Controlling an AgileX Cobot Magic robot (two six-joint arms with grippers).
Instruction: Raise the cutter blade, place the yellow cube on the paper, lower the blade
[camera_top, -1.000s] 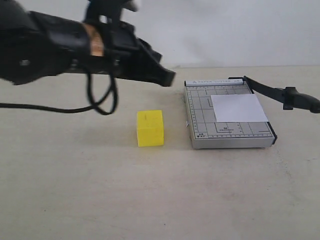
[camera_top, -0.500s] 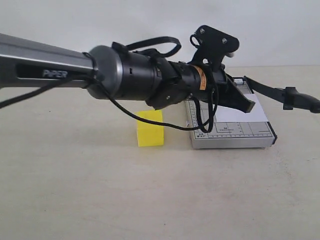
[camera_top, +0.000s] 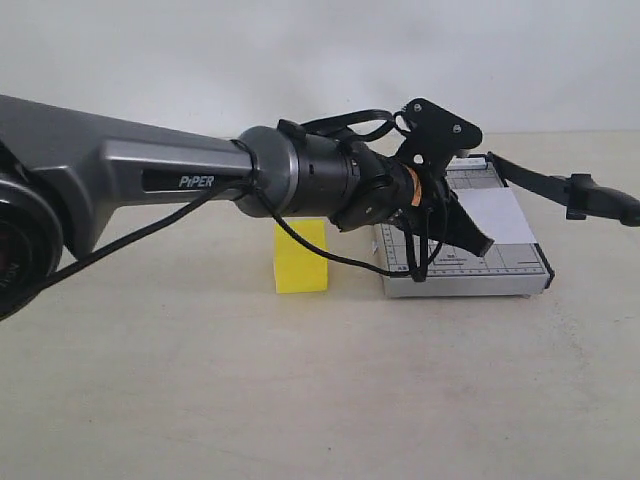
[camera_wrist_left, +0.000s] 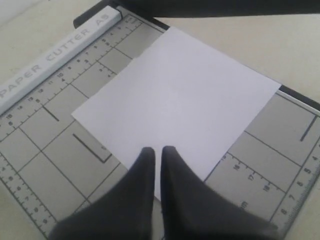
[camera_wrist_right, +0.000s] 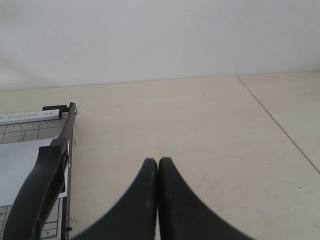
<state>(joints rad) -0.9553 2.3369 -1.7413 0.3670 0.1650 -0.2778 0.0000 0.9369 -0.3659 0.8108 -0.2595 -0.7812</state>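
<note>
Currently, the following items are recorded.

Left gripper (camera_top: 483, 242), black, two-fingered: carried on a grey arm marked PIPER that reaches across the scene toward three o'clock. Its fingers (camera_wrist_left: 142, 170) are brought together and nothing is clamped between them. The tips are held over the edge of the paper; whether contact is made cannot be told.

Right gripper (camera_wrist_right: 158, 163), black: its fingers are pressed together with nothing held. It is seen only in its own wrist view, above bare table beside the cutter.

Long thin black cutter blade with thick rounded handle (camera_top: 545, 181): hinged at the far right corner of the base. It is lifted off the base edge and slants outward toward three o'clock, with the handle well clear of the base.

Small plain white rectangular sheet of paper (camera_top: 502, 214): laid flat on the right half of the base, against the blade-side edge.

Grey gridded metal cutter base (camera_top: 466, 283): set flat on the table, lettered PAPER CUTTER along its far rail.

Bright yellow solid cube (camera_top: 299, 268): stood on the table at nine o'clock from the base, near it but apart. It is partly hidden behind the left arm.

Pale beige table (camera_top: 300, 400): bears everything listed.
</note>
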